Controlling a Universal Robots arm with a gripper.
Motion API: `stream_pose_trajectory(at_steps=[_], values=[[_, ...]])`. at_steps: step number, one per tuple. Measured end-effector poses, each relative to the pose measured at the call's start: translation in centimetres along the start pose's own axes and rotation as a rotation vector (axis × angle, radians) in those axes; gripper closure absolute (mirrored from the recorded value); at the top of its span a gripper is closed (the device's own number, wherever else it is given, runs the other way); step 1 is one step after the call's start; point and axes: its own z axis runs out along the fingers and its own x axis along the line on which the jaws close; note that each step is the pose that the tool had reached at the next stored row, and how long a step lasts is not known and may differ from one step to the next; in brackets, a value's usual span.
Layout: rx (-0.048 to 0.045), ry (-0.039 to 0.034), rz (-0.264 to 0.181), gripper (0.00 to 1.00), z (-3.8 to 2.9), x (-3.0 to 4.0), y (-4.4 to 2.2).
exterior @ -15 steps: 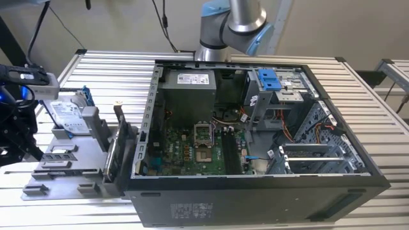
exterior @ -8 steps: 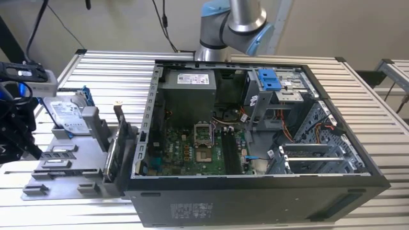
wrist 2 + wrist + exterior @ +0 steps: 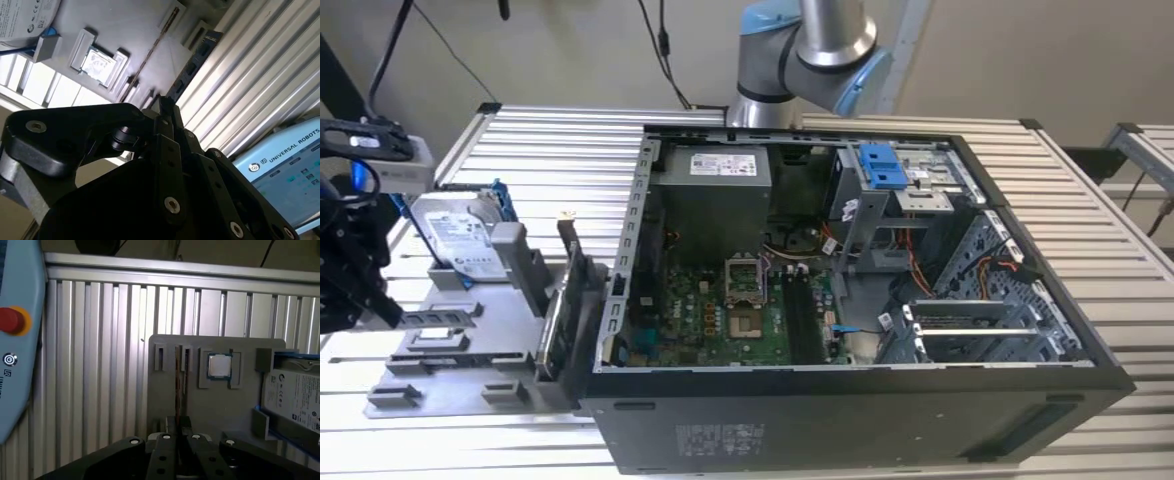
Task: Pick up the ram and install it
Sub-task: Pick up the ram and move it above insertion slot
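Off to one side of the jaws there's the pale blue teach pendant point(image 3: 15, 365) with its red stop button point(image 3: 10, 320), then the ribbed aluminium table point(image 3: 100, 365), all shiny ridges. The matte grey holder plate point(image 3: 165, 390) lies just ahead of the gripper point(image 3: 178, 427). The ram point(image 3: 177, 385) is held on edge above it, lined up dead centre with the jaws, and its near end is pinched between the gripper's fingers. The jaws are closed on it. On the far side of the ram there's a glossy square processor point(image 3: 219, 365) in its pocket, then the silver hard drive point(image 3: 295, 395). My guess is the stick's light, stiff and thin but easy to damage. I'd hold it by the flat faces near the middle, squarely, clear of the contact edge.
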Motion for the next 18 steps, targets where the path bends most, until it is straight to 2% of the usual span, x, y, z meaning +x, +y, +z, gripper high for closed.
stream_pose_trajectory(at_steps=[9,18], values=[[0.0000,0.0000,0.000,0.85,-1.28,-0.08,-0.02],[0.0001,-0.0001,0.000,0.85,-2.88,-0.18,-0.04]])
